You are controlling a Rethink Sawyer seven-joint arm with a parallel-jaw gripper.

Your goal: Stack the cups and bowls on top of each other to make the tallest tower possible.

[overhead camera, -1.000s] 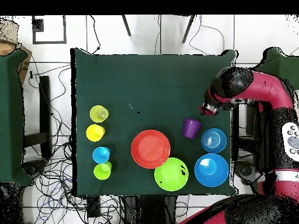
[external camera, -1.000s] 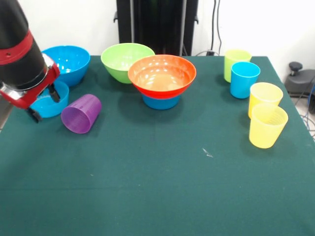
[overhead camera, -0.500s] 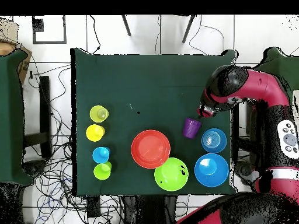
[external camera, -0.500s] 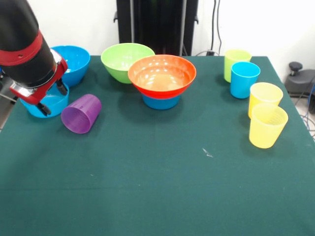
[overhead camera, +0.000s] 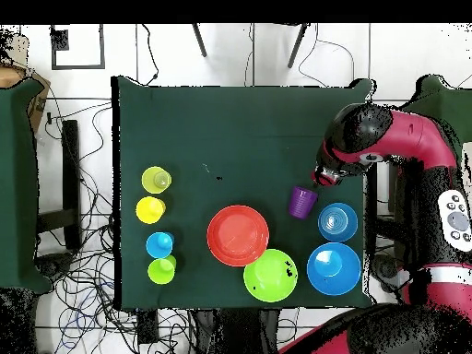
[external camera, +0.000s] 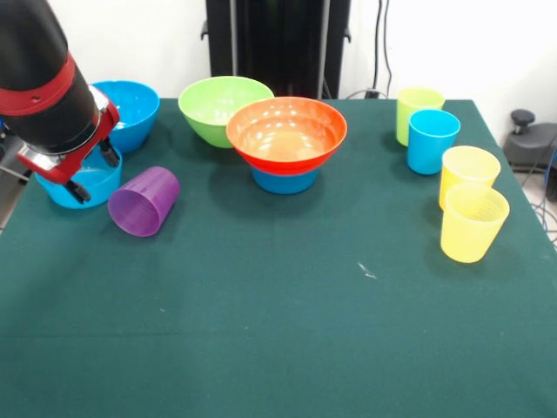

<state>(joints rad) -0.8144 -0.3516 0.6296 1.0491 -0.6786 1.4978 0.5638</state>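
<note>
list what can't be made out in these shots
- Front view: the orange bowl covers most of the small blue bowl under it. Overhead, that bowl is fully hidden.
- Front view: the gripper overlaps another small blue bowl, hiding any contact between them.
- Front view: the arm runs off the top left edge.
- Both views: the purple cup lies on its side; its base is hidden.

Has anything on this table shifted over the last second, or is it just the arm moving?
Only the arm moved. The gripper rose a little from the table and slid toward the purple cup, then nearly stopped. It holds nothing, and nothing was picked up or released. The purple cup still lies on its side, and the orange bowl still sits on a small blue bowl.
</note>
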